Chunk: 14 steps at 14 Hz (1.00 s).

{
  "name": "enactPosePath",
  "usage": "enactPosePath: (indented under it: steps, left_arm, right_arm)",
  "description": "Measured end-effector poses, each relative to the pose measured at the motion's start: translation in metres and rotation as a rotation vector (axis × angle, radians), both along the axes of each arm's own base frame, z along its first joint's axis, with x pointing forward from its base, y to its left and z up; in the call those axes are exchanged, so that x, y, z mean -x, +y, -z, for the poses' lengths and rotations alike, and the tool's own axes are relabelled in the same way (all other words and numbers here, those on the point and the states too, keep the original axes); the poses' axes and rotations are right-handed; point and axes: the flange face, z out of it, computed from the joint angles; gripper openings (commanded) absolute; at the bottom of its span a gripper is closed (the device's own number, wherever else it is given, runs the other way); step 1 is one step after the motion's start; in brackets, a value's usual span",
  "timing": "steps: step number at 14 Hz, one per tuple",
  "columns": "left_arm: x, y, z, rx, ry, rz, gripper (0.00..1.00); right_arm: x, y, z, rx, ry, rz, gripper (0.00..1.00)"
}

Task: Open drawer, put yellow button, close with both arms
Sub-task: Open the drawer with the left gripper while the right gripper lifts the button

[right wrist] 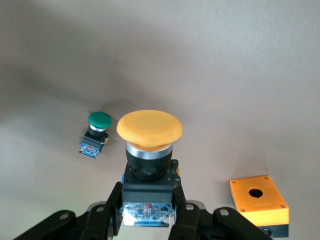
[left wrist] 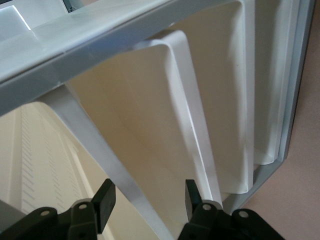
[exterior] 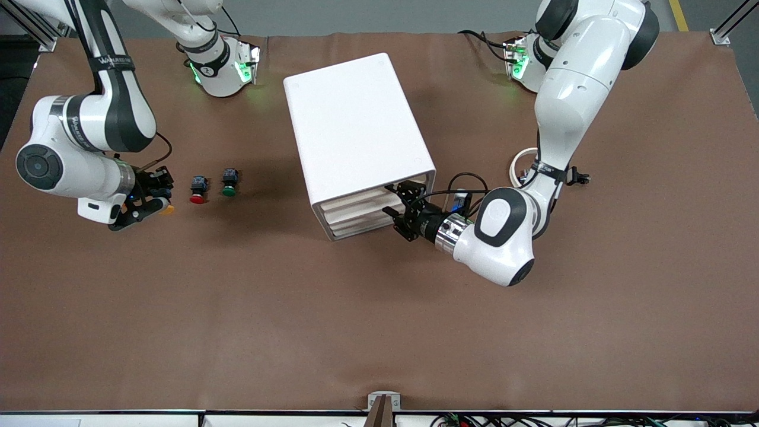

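1. Front view: the cabinet [exterior: 357, 139] sits mid-surface [exterior: 379, 332], its four drawers facing the front camera and the left arm's end. The left pincer [exterior: 398, 212] is at the front of the drawers, at their corner toward the left arm's end; the top drawer [exterior: 379, 193] looks shut or barely out. The right pincer [exterior: 147, 196] is raised near the right arm's end, beside the red button [exterior: 198, 189] and green button [exterior: 229, 182], with a sliver of the yellow button [exterior: 168, 209] showing at its tips.

2. Left wrist view: the left pincer's fingers [left wrist: 104, 201] stand apart on either side of a white drawer rim [left wrist: 90, 135], not yet pinched on it. Which drawer's rim this is cannot be told here. Risk: if it closes on a lower drawer's edge, the wrong one comes out; a thin, slanted rim could also slip free on the pull, or the light cabinet could drag along.

3. Right wrist view: the right pincer is clamped on the yellow button's black-blue body, cap up, lifted over the surface. The green button lies below, and an orange block [right wrist: 260, 200] too. Risk: the grip is low on the body, so the button could tilt in transit; arriving before the drawer is out would leave nowhere to drop it.
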Motion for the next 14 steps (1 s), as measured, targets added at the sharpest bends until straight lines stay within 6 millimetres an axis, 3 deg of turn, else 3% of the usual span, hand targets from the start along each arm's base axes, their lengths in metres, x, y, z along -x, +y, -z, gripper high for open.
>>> enactPosePath:
  steps: [4, 7, 11, 14]
  left_arm:
    - [0.001, -0.003, -0.002, 0.018, 0.013, -0.002, 0.26]
    - [0.003, -0.005, -0.005, 0.039, 0.031, -0.002, 0.03]
    - [0.002, -0.004, -0.004, 0.023, 0.054, -0.015, 0.00]
    - [0.002, -0.004, -0.004, 0.025, 0.052, -0.014, 0.00]
  right_arm:
    - [-0.001, 0.035, -0.034, 0.001, -0.031, -0.070, 0.00]
    - [-0.003, 0.072, -0.058, -0.002, -0.062, -0.140, 0.00]
    - [-0.002, 0.128, -0.087, -0.020, -0.122, -0.234, 0.00]
    - [-0.003, 0.152, -0.104, -0.048, -0.156, -0.261, 0.00]
